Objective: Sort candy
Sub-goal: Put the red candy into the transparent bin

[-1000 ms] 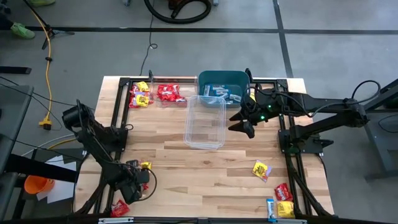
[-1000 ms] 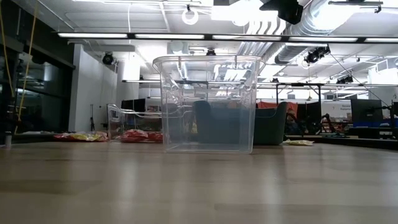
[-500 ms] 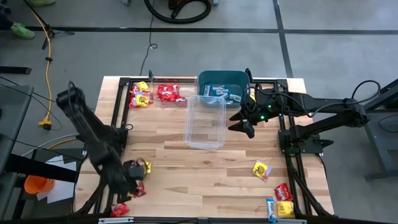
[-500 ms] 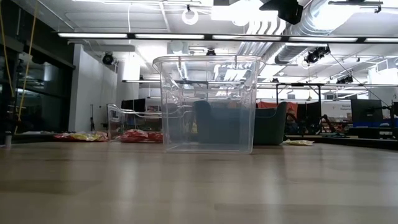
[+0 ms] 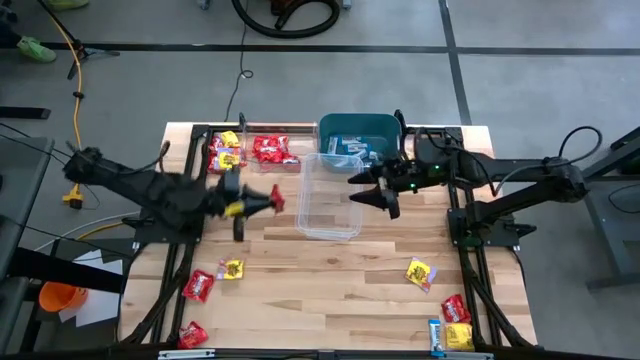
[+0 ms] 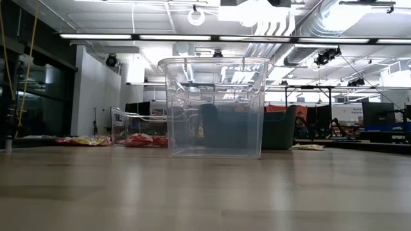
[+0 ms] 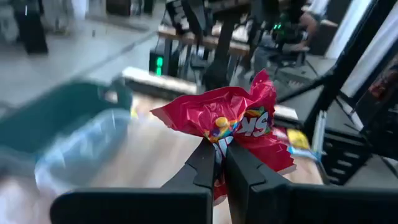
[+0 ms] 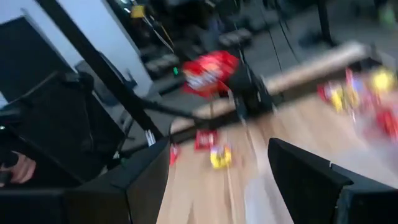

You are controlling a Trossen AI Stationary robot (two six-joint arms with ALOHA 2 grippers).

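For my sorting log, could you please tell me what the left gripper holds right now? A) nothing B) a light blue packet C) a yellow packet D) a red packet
D: the left gripper is shut on a crumpled red candy packet, carried above the table.

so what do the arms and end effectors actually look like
Both arms are dark, near black, with slim jointed links on black frame bases. The left end effector has two flat, tapering black fingers. The right end effector is the same dark build, with small green lights glowing near its wrist.
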